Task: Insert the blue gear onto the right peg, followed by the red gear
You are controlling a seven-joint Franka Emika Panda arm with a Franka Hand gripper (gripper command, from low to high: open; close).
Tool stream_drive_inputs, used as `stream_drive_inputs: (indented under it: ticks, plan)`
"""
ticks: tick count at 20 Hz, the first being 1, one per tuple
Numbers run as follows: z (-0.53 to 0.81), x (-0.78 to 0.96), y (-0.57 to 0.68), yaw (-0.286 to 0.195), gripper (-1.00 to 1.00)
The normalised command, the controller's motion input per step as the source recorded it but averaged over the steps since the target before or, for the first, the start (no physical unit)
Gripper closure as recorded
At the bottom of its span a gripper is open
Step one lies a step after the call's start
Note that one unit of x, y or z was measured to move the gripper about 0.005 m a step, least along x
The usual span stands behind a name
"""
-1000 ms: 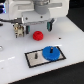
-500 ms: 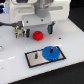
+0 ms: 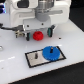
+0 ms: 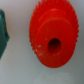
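We find the wide, toothed blue plastic gear (image 3: 50,52) already seated on the dark-edged grey base plate (image 3: 33,58). The small red plastic gear (image 3: 37,35) lies under our gripper (image 3: 44,31) — its fingers are spread. We should centre on the hub (image 4: 53,46) — then descend squarely.

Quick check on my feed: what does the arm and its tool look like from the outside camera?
In the exterior view the arm has white, rounded, blocky casings with a grey cylindrical section at the wrist. The tool below it looks white and grey with dark parts; the picture is too blurred to show markings, but a dark cable shows at the left.
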Motion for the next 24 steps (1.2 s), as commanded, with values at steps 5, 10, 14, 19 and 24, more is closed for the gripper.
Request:
stream_drive_inputs:
  ticks: [5,10,14,19,24]
  plan:
    - [-0.01,-0.17,0.1,0.0,1.0]
    - [0.0,-0.14,0.0,0.0,1.0]
    - [0.25,0.02,0.03,0.0,1.0]
    - [0.44,0.14,0.02,0.0,1.0]
    - [0.34,0.3,-0.06,0.0,1.0]
